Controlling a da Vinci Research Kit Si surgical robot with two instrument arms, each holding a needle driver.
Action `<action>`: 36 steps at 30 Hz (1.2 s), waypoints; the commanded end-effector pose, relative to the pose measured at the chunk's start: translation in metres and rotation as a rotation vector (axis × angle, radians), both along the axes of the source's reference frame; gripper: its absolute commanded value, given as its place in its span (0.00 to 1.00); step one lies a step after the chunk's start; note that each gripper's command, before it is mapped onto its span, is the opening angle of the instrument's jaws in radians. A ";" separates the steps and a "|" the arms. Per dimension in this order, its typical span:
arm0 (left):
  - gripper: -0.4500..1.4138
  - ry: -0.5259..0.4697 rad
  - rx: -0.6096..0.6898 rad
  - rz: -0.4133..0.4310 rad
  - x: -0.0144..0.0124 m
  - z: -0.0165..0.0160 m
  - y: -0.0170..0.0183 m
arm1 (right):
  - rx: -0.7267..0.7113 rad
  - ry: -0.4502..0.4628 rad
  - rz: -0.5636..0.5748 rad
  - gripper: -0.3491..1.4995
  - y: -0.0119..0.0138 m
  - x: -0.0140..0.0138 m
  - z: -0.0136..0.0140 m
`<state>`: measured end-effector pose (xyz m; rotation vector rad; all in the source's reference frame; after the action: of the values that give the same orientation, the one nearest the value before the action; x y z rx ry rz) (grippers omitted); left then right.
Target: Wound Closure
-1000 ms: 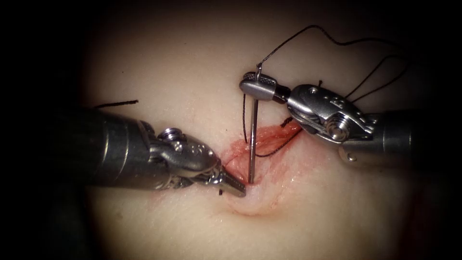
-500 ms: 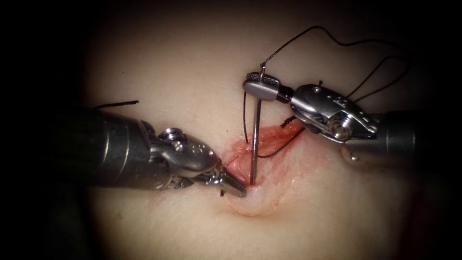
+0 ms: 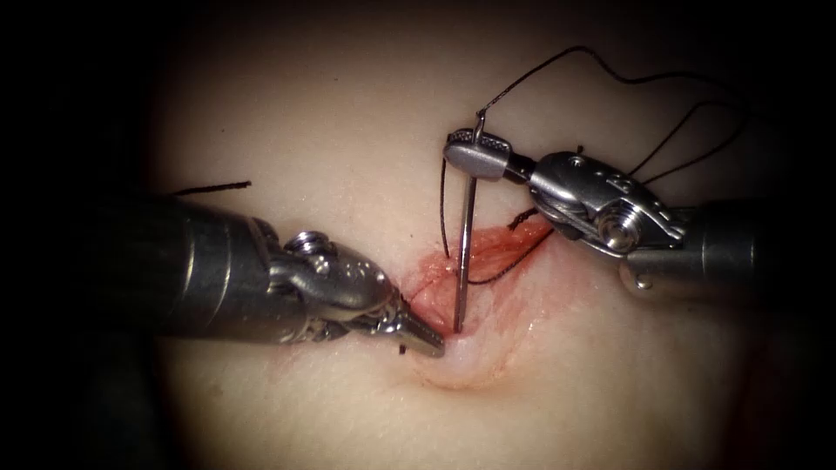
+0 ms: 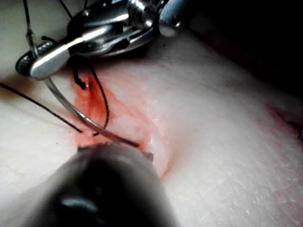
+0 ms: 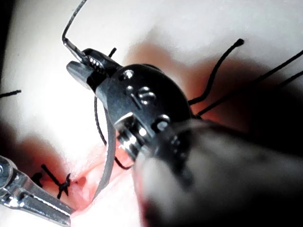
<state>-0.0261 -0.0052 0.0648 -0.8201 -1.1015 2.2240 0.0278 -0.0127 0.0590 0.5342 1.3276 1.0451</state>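
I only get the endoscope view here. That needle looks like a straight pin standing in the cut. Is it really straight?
Observer: No. In the left wrist view the needle is a curved arc. It sweeps from the right tool, whose jaws hold it near its thread end, down to the edge of the cut.
Visitor: And that short dark bit under the left tool, what is it?
Observer: The right wrist view shows it: a knotted stitch with short thread ends, sitting in the tissue just beside the left tool, whose jaws are shut.
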 end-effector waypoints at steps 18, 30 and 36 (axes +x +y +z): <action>0.06 0.000 0.000 0.000 -0.0005 0.0005 -0.0002 | 0.129 -0.003 0.018 0.00 -0.0015 0.0009 0.0001; 0.06 0.000 0.000 -0.001 -0.0006 0.0005 -0.0003 | 0.221 -0.006 0.039 0.00 -0.0026 0.0007 0.0002; 0.06 0.000 0.000 -0.001 -0.0007 0.0004 -0.0004 | 0.241 -0.003 0.050 0.00 -0.0023 0.0007 -0.0001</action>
<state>-0.0263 -0.0055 0.0647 -0.8199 -1.1001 2.2229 0.0276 -0.0151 0.0587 0.6812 1.2236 1.2586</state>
